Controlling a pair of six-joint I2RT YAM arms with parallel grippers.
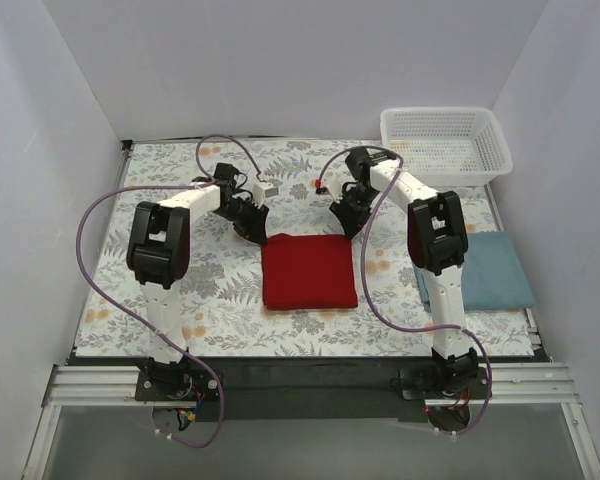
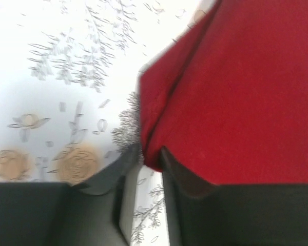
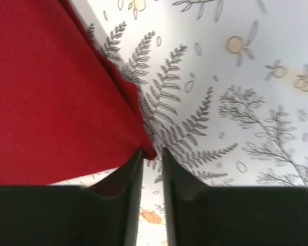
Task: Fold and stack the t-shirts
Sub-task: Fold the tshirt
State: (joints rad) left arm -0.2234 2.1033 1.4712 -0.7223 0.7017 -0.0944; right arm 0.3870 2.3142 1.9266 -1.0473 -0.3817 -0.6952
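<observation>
The red shirt is laid folded square at the middle of the surface. The left pincer is set at its far left corner, the right pincer at its far right corner. In each wrist view the jaws are seen narrowly apart with the red corner at their tips; whether it is gripped cannot be told. The blue-grey shirt is laid folded at the right edge, with a basket beyond it.
</observation>
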